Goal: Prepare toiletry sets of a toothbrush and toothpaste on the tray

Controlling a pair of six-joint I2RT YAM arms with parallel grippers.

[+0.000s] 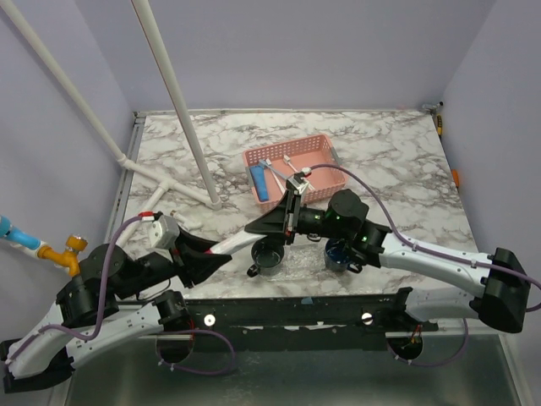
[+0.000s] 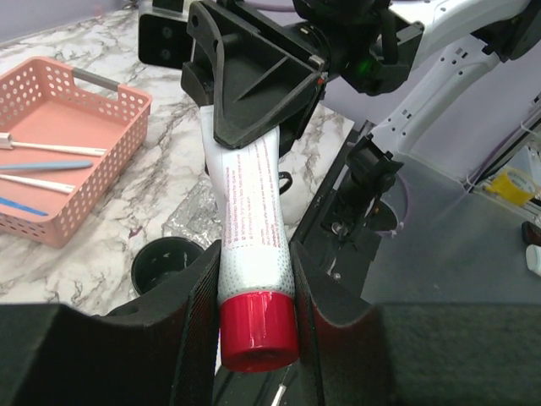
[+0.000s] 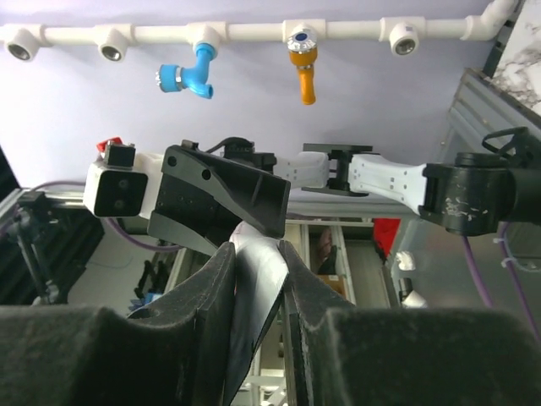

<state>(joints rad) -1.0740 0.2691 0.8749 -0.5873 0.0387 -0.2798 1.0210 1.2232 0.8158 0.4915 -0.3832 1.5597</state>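
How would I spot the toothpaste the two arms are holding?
Look at the marble table, just nearer than the pink basket, where the left gripper and right gripper meet. The toothpaste tube spans between them: white, red print, and the only thing with a red cap.

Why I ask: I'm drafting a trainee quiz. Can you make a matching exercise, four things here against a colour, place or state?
Things:
1. toothpaste tube
2. cap of that tube
3. basket
4. toothbrushes

Descriptions:
a. pink
b. lying in the basket
c. clamped at both ends
d. red

Pairs: 1-c, 2-d, 3-a, 4-b.
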